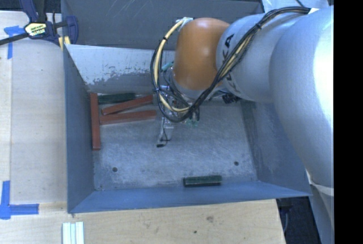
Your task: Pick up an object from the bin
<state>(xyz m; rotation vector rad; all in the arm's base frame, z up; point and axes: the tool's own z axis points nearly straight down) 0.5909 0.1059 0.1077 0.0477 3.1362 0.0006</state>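
My gripper (164,136) hangs under the orange wrist cover, near the middle of the bin floor, its fingertips low over bare grey floor. Just left of it lie two reddish-brown flat sticks (129,111), side by side and angled, their right ends close to the gripper. A third reddish-brown stick (95,121) lies along the left wall. A dark green stick (117,98) rests at the back behind the brown ones. Nothing shows between the fingers.
A short dark green bar (202,181) lies against the front wall of the bin. The arm and its cables cover the right and back-right of the bin.
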